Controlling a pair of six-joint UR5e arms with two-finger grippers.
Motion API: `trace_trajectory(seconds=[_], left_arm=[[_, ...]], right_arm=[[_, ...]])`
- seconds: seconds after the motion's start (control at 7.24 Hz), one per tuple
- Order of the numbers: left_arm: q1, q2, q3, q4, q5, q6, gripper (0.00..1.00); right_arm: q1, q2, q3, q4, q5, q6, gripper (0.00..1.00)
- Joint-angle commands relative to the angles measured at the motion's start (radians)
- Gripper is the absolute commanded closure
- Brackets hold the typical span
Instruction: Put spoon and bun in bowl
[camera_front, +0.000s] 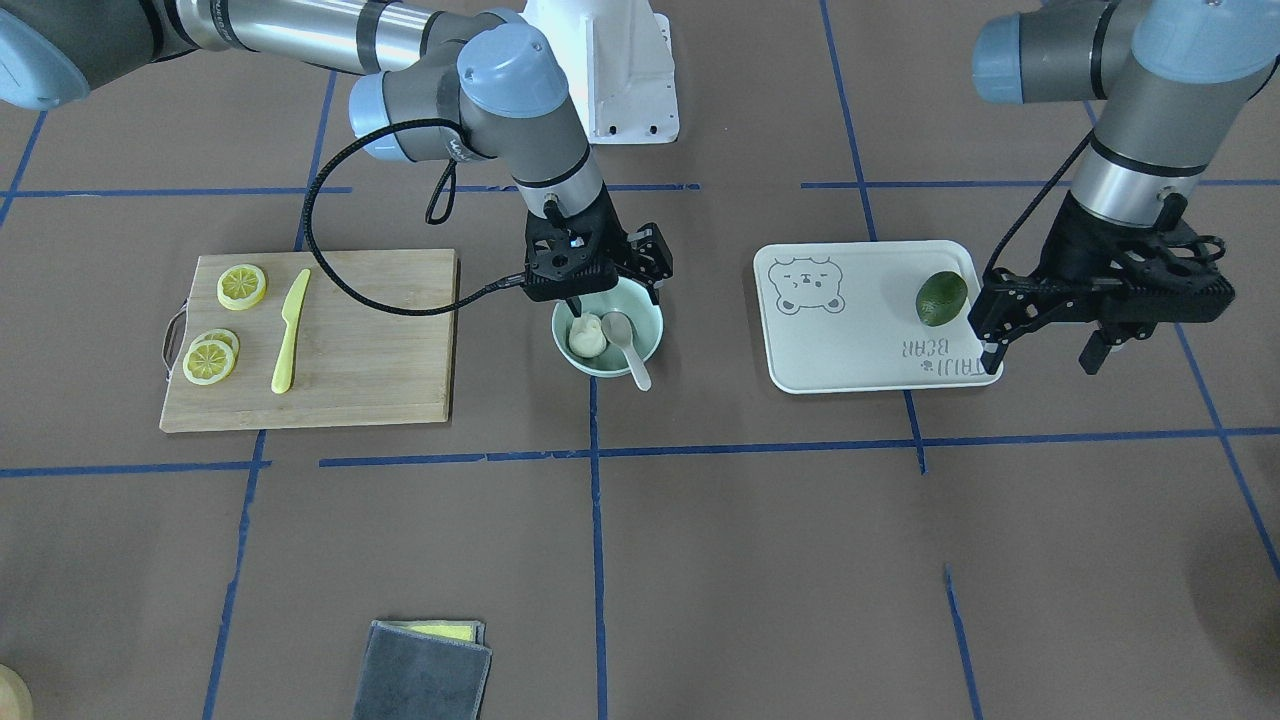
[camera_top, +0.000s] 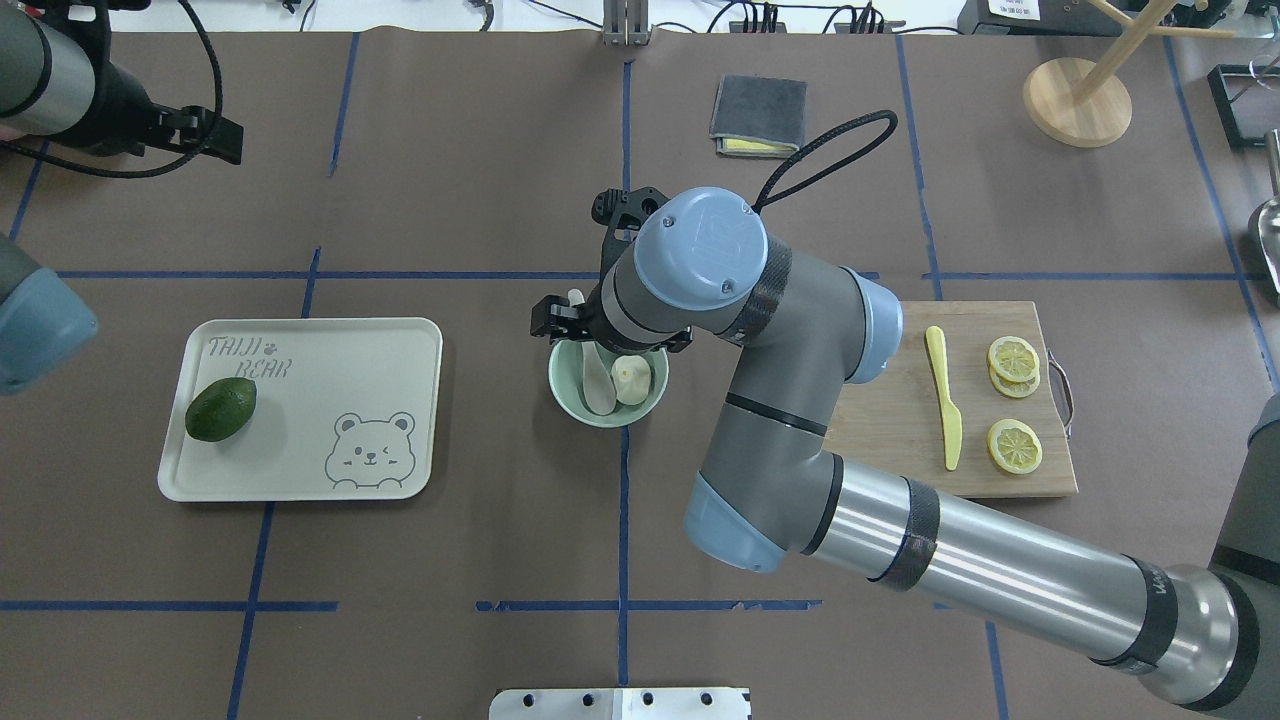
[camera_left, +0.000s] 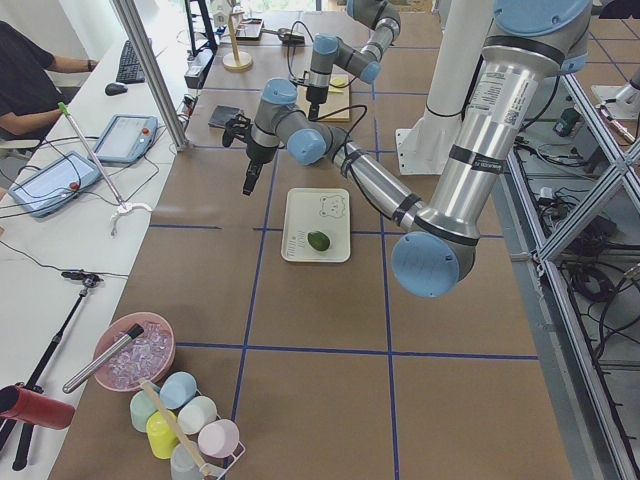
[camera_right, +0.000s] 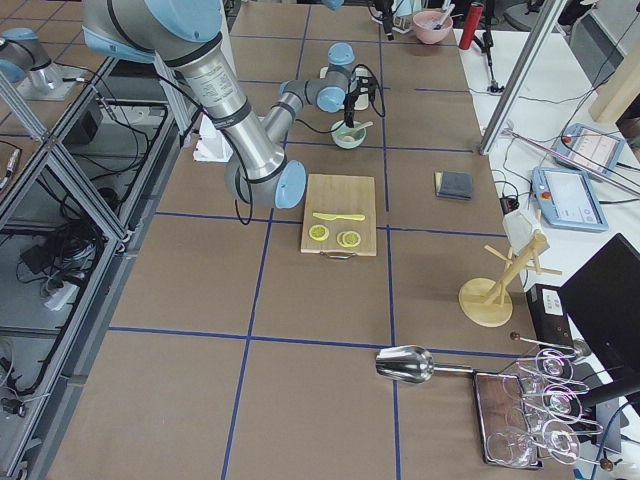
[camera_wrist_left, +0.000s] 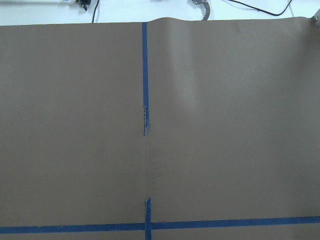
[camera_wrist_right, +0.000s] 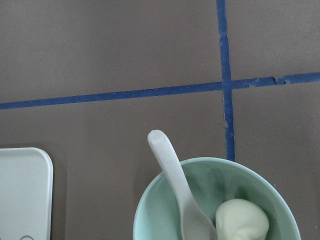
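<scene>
Bowl: we see the mint-green bowl standing near the middle of the bench, on a blue tape line.
Bun: the bun lies inside the bowl, on the side towards the bench's right edge.
Spoon: the spoon has its scoop in the bowl just beside the bun. Its handle leans over the rim, pointing to the far edge, away from the robot.
Right end effector: the right end effector hangs directly above the bowl. We see its fingers spread with nothing between them, clear of both spoon and bun.
Left end effector: the left end effector is raised towards the left edge of the bench, its fingers spread and holding nothing. From the front it shows beside the tray's outer corner; its own camera shows brown covering, blue tape and a white strip with cables beyond the edge.
Tray: the white bear-print tray lies between the bowl and the left edge, with a dark green avocado on it.
Board: the wooden cutting board lies towards the right edge, carrying a yellow knife and lemon slices.
Cloth: a folded grey cloth lies near the far edge.
</scene>
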Motion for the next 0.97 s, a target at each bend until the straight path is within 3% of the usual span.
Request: trace_trajectory(seconds=[0.0, 0.28, 0.55, 0.83], left_arm=[[-0.129, 0.051, 0.029, 0.005, -0.121, 0.202, 0.00], [-0.212, 0.111, 0.058, 0.008, -0.176, 0.345, 0.00], [-0.284, 0.186, 0.078, 0.010, -0.222, 0.492, 0.00], [-0.355, 0.197, 0.128, 0.050, -0.278, 0.610, 0.00]], right_arm=[[0.000, -0.006, 0.008, -0.003, 0.000, -0.002, 0.00], [0.032, -0.015, 0.039, -0.073, 0.015, -0.022, 0.00], [0.084, -0.059, 0.233, -0.364, 0.018, -0.216, 0.00], [0.269, -0.239, 0.404, -0.423, 0.206, -0.389, 0.00]])
